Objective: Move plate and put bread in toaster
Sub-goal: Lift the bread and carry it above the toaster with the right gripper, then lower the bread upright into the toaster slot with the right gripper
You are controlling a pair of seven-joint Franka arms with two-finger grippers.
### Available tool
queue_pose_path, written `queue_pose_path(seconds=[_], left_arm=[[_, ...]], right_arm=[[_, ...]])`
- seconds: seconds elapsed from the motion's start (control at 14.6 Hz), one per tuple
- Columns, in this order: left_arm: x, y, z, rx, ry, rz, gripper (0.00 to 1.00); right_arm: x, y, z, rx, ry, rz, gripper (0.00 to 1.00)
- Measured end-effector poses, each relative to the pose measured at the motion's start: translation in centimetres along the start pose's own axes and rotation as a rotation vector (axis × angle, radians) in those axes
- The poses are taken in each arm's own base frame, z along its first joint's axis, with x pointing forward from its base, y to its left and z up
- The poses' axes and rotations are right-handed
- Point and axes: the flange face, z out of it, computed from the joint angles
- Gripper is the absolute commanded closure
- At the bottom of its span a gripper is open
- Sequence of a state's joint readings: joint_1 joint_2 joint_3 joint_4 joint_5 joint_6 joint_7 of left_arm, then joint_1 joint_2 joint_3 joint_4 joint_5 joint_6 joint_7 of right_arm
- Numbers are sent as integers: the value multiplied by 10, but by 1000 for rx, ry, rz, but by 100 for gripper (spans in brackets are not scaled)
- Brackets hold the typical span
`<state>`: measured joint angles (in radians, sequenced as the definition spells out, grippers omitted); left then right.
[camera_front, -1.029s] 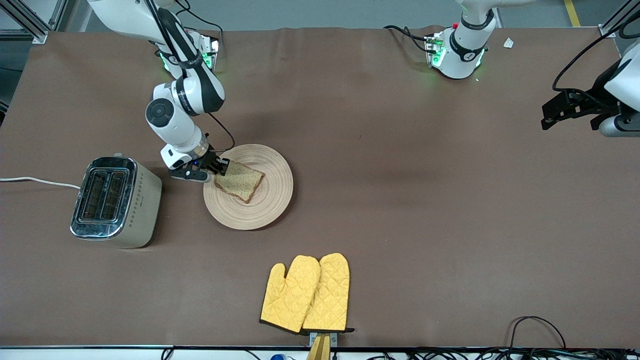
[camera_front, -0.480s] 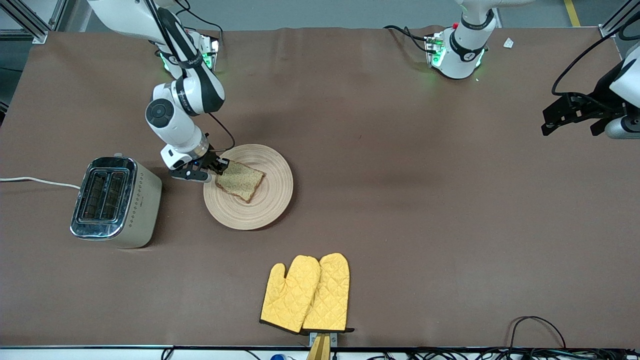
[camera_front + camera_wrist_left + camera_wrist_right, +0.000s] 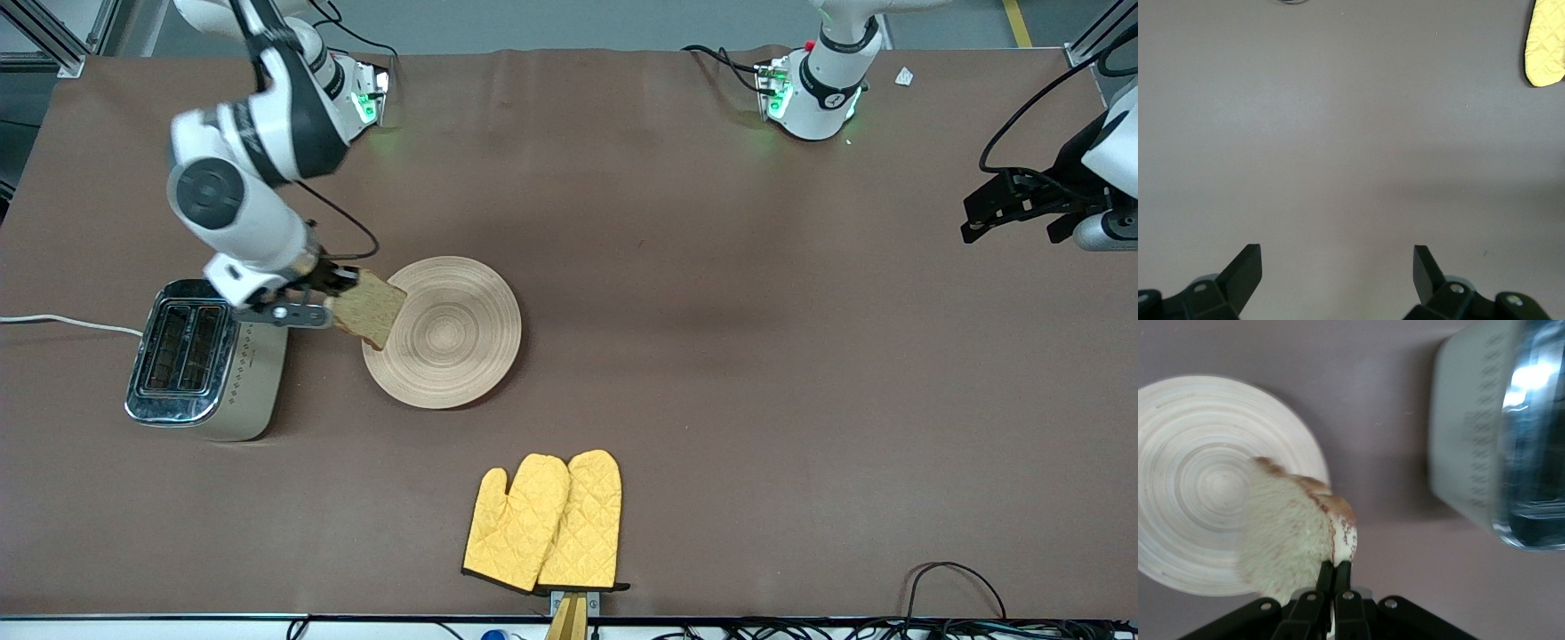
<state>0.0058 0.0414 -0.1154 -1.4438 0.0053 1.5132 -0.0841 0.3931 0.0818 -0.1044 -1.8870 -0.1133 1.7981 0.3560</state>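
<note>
My right gripper (image 3: 331, 302) is shut on the edge of the brown bread slice (image 3: 366, 308) and holds it in the air between the toaster (image 3: 206, 357) and the wooden plate (image 3: 453, 347), over the plate's rim. In the right wrist view the bread (image 3: 1298, 530) hangs from my closed gripper (image 3: 1333, 568), with the plate (image 3: 1198, 473) and the toaster (image 3: 1485, 433) below. The plate is bare. The toaster stands toward the right arm's end of the table, its two slots open upward. My left gripper (image 3: 1009, 206) is open and empty, held over the left arm's end of the table; it waits.
A pair of yellow oven mitts (image 3: 544, 523) lies near the table's front edge, nearer to the front camera than the plate; one mitt's tip shows in the left wrist view (image 3: 1545, 43). The toaster's white cord (image 3: 67, 324) runs off the table's end.
My right gripper has lifted the bread off the plate and carried it toward the toaster. The plate and toaster have not moved. The left arm has barely shifted.
</note>
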Motion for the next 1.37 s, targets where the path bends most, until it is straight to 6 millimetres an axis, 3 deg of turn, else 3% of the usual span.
queue_pose_path(seconds=[0.14, 0.27, 0.41, 0.75, 1.03, 1.37], left_arm=[[0, 0, 0, 0, 0, 0, 0], [0, 0, 0, 0, 0, 0, 0], [0, 0, 0, 0, 0, 0, 0], [0, 0, 0, 0, 0, 0, 0], [0, 0, 0, 0, 0, 0, 0], [0, 0, 0, 0, 0, 0, 0]], right_arm=[[1, 19, -46, -158, 18, -41, 99], [5, 35, -59, -292, 12, -105, 99], [16, 51, -50, -422, 1, -142, 99], [55, 77, 6, -646, -62, -165, 99], [74, 106, 17, -676, -51, -171, 99], [85, 100, 32, -670, -35, -199, 99]])
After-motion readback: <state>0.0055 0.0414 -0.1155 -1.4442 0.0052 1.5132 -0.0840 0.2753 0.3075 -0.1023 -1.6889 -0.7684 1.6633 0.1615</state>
